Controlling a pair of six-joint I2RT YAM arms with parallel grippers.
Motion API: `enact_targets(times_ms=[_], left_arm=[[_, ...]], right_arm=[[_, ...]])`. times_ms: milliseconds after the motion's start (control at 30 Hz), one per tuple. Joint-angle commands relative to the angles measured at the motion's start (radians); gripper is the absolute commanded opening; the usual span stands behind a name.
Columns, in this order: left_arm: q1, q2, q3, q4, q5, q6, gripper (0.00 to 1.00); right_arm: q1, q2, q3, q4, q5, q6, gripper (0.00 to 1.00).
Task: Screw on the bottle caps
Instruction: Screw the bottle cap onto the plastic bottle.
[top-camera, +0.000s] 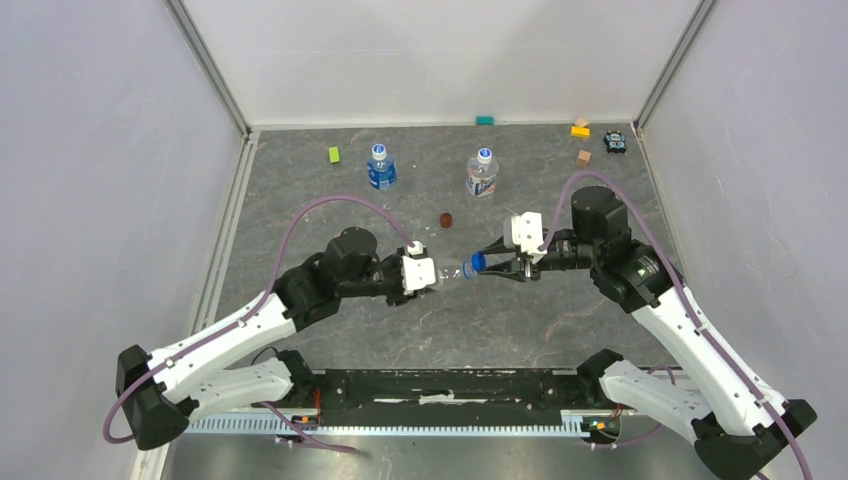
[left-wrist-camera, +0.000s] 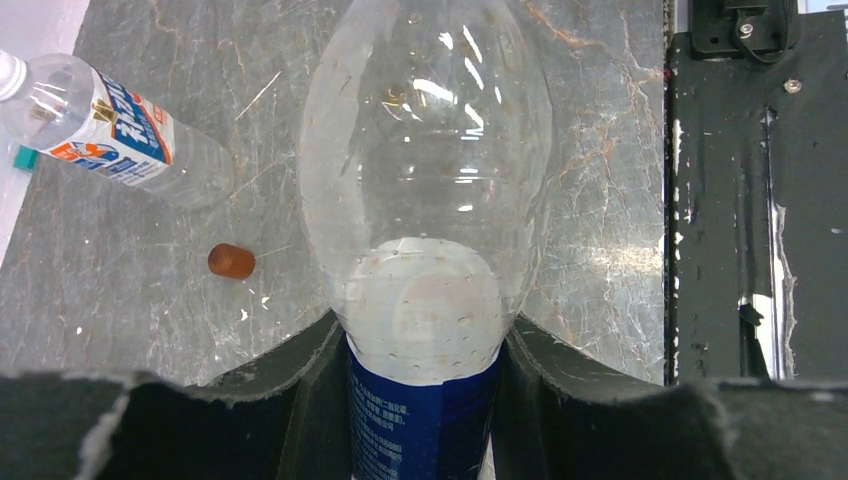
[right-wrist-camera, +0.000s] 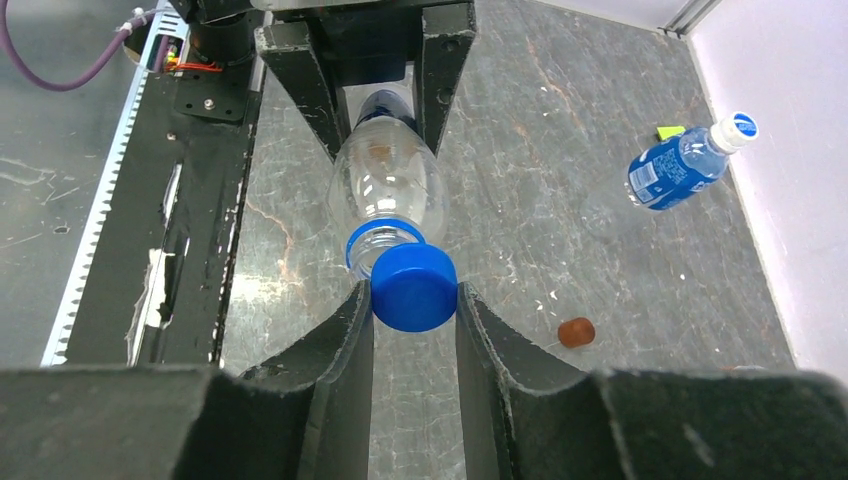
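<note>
Right wrist view: I am watching the left gripper (right-wrist-camera: 383, 120) clamping the bottle (right-wrist-camera: 385, 185) at twelve o'clock, and the right gripper (right-wrist-camera: 413, 310) pinching the blue cap (right-wrist-camera: 413, 288) against its mouth. Risks: a tilted cap cross-threading, or the bottle slipping round.

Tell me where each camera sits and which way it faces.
Top external: above and behind, looking down at the table; left arm, right arm show.
Left wrist: on its arm, looking along the left tool at the gripped bottle.
Right wrist: looking along the right tool at the pinched blue cap.
Shared: both wrist views show that bottle and the red-brown disc.
</note>
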Motion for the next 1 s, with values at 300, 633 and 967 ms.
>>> enact_targets(times_ms=[300, 633, 967], left_arm=[[-0.002, 0.01, 0.055, 0.0, 0.025, 0.029, 0.47], [-0.004, 0.019, 0.069, -0.02, 0.052, 0.031, 0.45], [-0.006, 0.016, 0.099, -0.044, 0.068, 0.025, 0.44]], right_arm=[[0.023, 0.0, 0.042, -0.061, -0.004, -0.044, 0.01], [0.035, 0.018, 0.053, -0.045, -0.023, -0.032, 0.01], [0.063, 0.033, 0.05, -0.099, 0.039, -0.061, 0.01]])
